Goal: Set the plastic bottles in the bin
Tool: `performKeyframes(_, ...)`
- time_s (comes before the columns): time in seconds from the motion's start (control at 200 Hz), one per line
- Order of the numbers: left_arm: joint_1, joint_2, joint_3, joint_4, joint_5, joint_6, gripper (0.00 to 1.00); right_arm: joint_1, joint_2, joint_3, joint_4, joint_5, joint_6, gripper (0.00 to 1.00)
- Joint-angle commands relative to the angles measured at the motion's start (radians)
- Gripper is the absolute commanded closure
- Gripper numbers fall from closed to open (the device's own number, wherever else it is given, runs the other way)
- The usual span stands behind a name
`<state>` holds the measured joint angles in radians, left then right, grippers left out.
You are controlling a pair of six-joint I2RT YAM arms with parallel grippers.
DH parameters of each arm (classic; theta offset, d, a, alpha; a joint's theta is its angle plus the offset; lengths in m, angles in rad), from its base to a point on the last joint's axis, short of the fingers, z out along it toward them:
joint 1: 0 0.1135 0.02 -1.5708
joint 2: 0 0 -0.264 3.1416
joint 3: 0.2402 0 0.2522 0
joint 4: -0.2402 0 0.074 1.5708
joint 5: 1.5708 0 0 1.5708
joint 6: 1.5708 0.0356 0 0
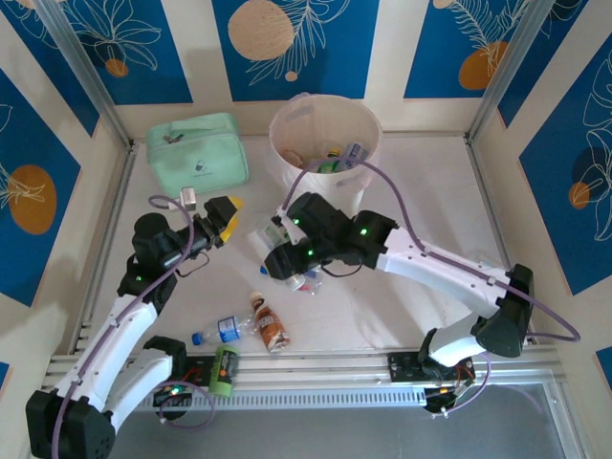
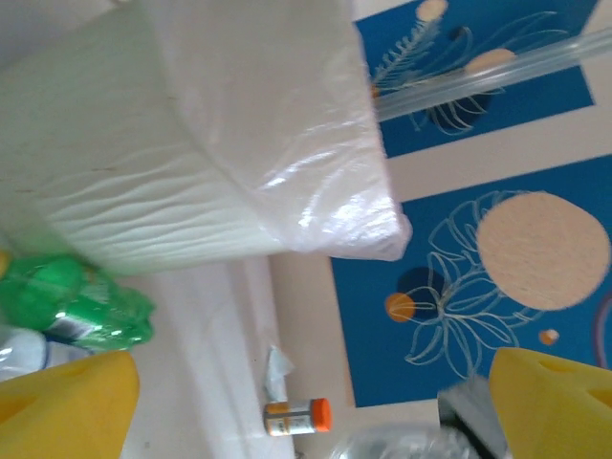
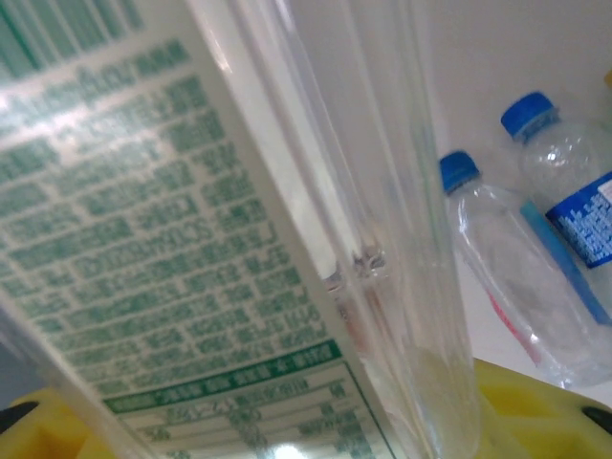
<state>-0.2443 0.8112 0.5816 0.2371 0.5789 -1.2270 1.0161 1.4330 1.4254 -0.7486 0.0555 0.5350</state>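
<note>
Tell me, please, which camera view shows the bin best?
The top external view: the bin appears whole, with its open rim and several bottles inside. The left wrist view gives a close, blurred stretch of its ribbed wall and bag liner.

The bin (image 1: 368,124) is rendered white with wavy ribbing, lined in translucent white film. The pouch (image 1: 196,148) is coloured mint green. Blue wall panels (image 1: 287,48) are patterned with peach discs and white leaf outlines. The fingers (image 2: 67,406) of the left hand (image 1: 229,218) are coloured yellow. A clear bottle (image 3: 191,268) is wrapped in a white label printed green. A blurred bottle (image 2: 76,306) appears green.
</note>
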Motion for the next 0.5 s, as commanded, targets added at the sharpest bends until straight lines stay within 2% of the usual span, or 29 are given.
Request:
performKeyframes(0.0, -0.007, -0.021, -0.016, 0.084, 0.026, -0.012, 0.06, -0.040, -0.049, 0.087, 0.036, -0.073, 0.053, 0.52)
performKeyframes(0.215, -0.009, -0.017, -0.018, 0.055, -0.004, -0.009, 0.06, -0.154, -0.024, 0.368, -0.108, -0.025, 0.088, 0.53)
performKeyframes(0.365, -0.011, -0.025, -0.023, 0.002, -0.029, 0.000, 0.07, -0.306, 0.060, 0.555, -0.181, -0.009, 0.163, 0.52)
performKeyframes(0.42, -0.010, -0.032, -0.014, -0.063, -0.056, 0.016, 0.08, -0.362, 0.106, 0.625, -0.217, -0.021, 0.185, 0.52)
performKeyframes(0.495, -0.010, -0.042, 0.015, -0.231, -0.112, 0.074, 0.08, -0.422, 0.177, 0.705, -0.253, -0.040, 0.202, 0.52)
